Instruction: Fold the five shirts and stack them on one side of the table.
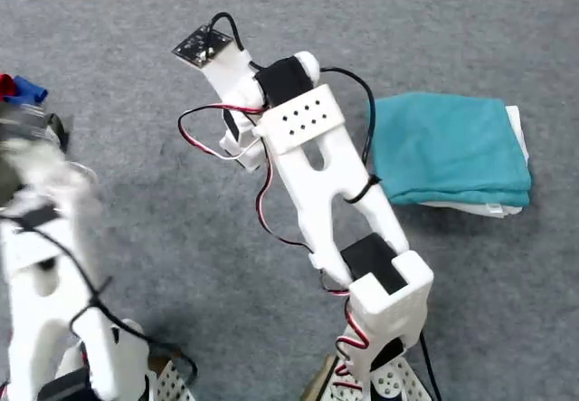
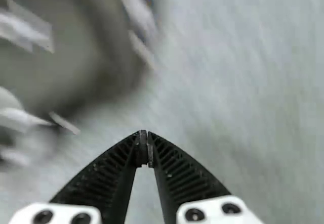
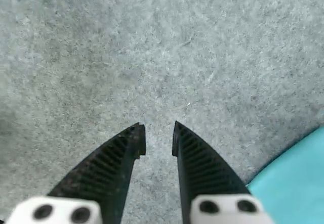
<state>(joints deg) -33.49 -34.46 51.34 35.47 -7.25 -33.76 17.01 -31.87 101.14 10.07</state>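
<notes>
Shirts, two, stacked at right: one teal shirt (image 1: 448,147), one white shirt (image 1: 479,208). Arms, two: left arm (image 1: 45,274), right arm (image 1: 317,166). One table (image 1: 181,265).

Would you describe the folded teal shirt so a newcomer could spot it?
On the grey felt-like table, find the small pile beside the white right arm. The folded teal fabric shirt lies on top, the only coloured layer; a white folded shirt shows its edge beneath.
</notes>
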